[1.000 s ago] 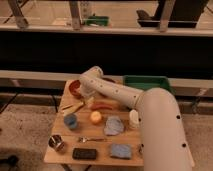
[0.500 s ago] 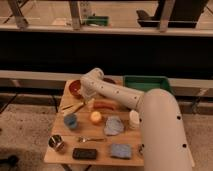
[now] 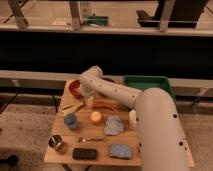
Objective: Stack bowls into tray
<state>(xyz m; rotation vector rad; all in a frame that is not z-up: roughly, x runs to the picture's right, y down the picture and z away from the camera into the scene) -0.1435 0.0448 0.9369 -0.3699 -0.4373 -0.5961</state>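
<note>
The orange-red bowl [image 3: 75,88] sits at the far left corner of the wooden table [image 3: 65,150]. My white arm reaches across the table from the lower right. My gripper [image 3: 87,98] hangs just right of the orange-red bowl, close to its rim. A dark rounded shape, probably the dark purple bowl [image 3: 108,80], shows behind the arm and is mostly hidden. The green tray [image 3: 148,81] stands at the far right of the table, partly covered by my arm.
On the table are a small blue cup [image 3: 70,120], a white cup [image 3: 133,118], a yellow-orange round item [image 3: 95,116], a grey-blue cloth [image 3: 114,125], a red pepper [image 3: 105,105], a banana [image 3: 73,106], a metal cup [image 3: 56,143], a black block [image 3: 85,153] and a blue sponge [image 3: 120,151].
</note>
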